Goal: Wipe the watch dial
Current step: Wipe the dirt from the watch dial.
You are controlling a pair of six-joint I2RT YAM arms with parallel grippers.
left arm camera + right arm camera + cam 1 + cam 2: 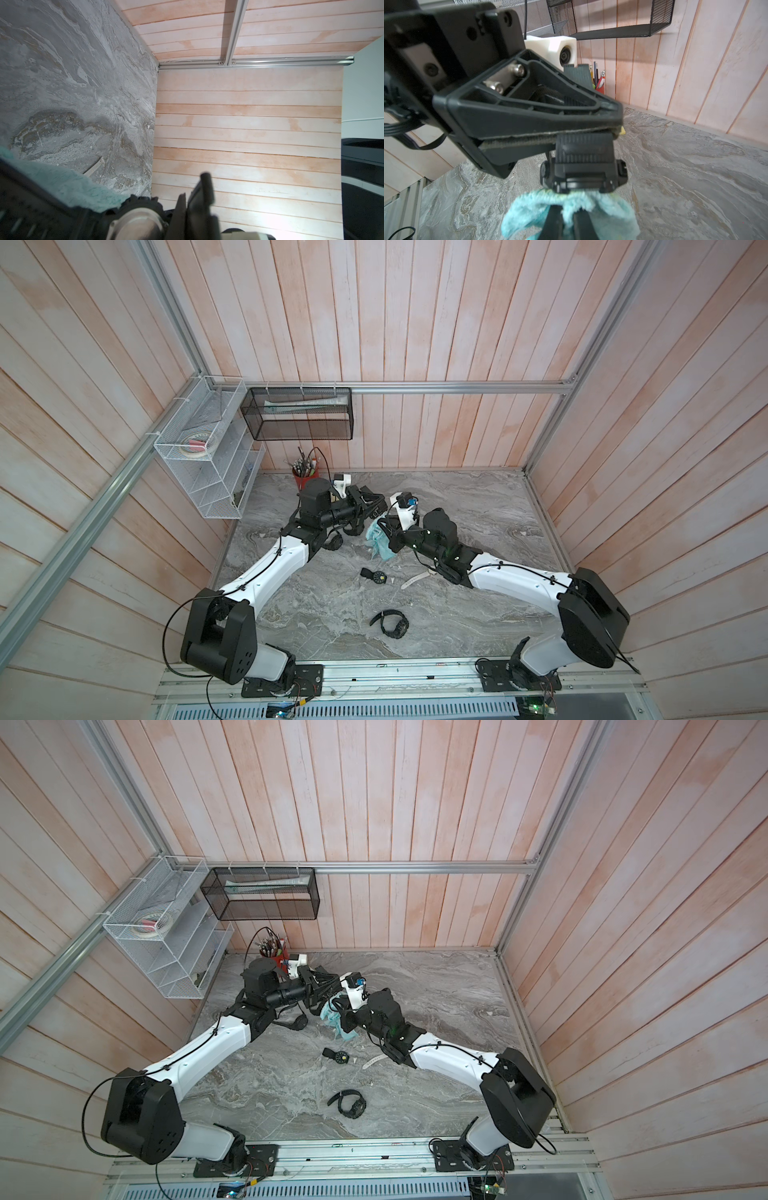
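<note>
Nearest loom two black joints, the left elbow (pixel 220 635) and the right elbow (pixel 592 622), and beyond them both arms reach in to meet above the far middle of the tabletop (pixel 457 626). The left pincer (pixel 612 131) is clenched on the strap (pixel 583 145) of a black watch (pixel 583 176), holding it up off the stone. The right pincer (pixel 568 207) is clamped round a bunched teal cloth (pixel 612 214), whose fluffy edge touches the watch's case. Whether the dial itself faces the cloth I cannot tell — only the case edge shows clearly. To wipe well, I'd say the left arm should stay steady while the cloth presses gently in short strokes across the face, since a grip on the strap alone lets the case swing away. Lying nearer the front, apart from all this — a small watch (pixel 378 577), a white band (pixel 417 579) and a second black watch (pixel 390 623).
</note>
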